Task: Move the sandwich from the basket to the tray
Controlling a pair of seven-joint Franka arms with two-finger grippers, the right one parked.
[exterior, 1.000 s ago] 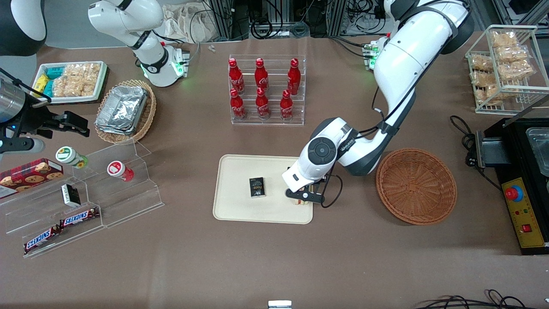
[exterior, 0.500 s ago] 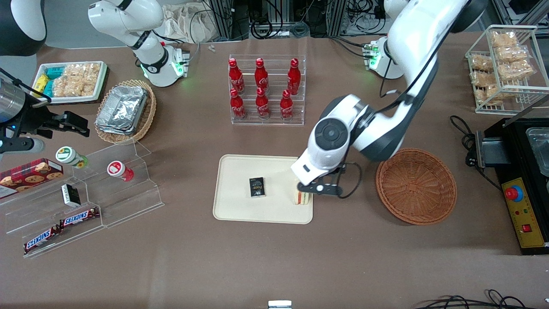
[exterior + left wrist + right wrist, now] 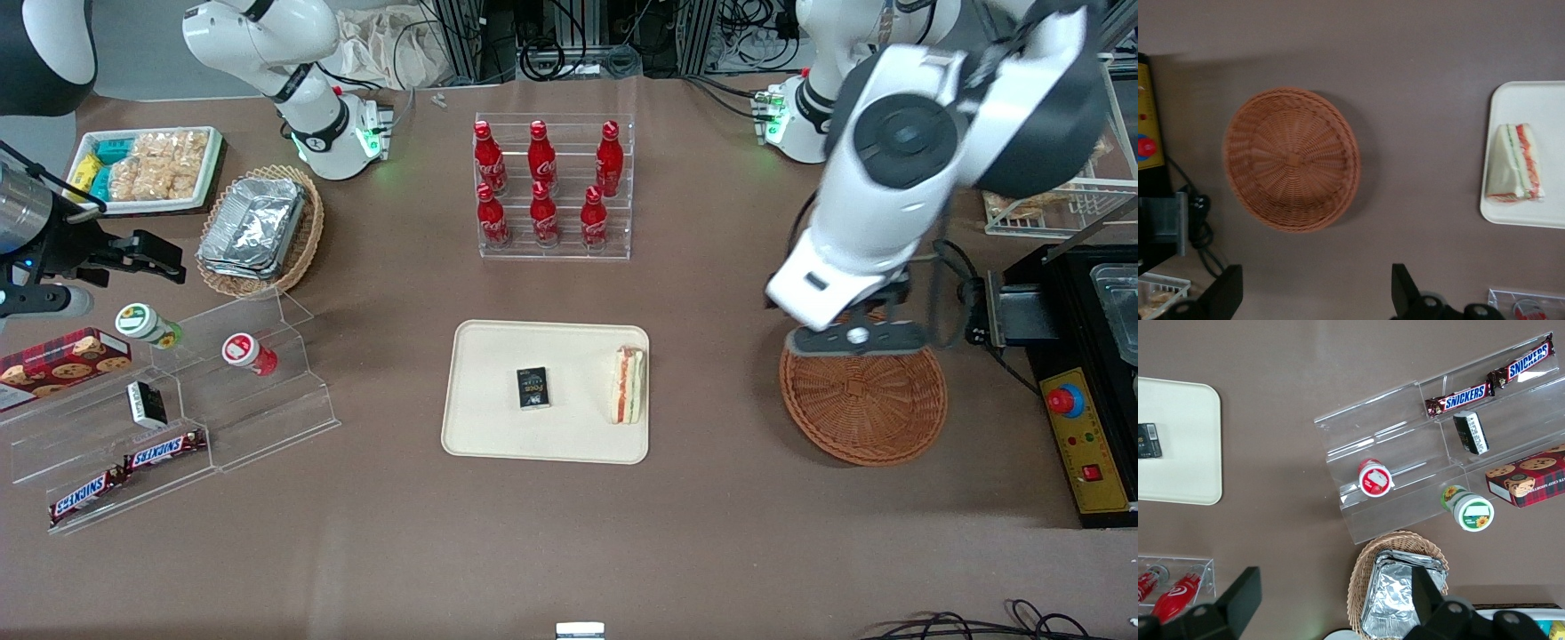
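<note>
The white left arm has swung up and away, and its gripper [image 3: 852, 339], fingers spread and empty, now hangs over the round reddish-brown woven wicker basket [image 3: 876, 418]. That basket sits bare. On the flat cream plastic tray [image 3: 498, 427] rests the triangular white-bread sandwich [image 3: 627, 385], near a small black box [image 3: 532, 388]. The placing looks done.

The hand [image 3: 851, 339] now hangs open above the basket [image 3: 862, 400], well apart from the sandwich [image 3: 628, 385] it left lying on the tray [image 3: 498, 427].
</note>
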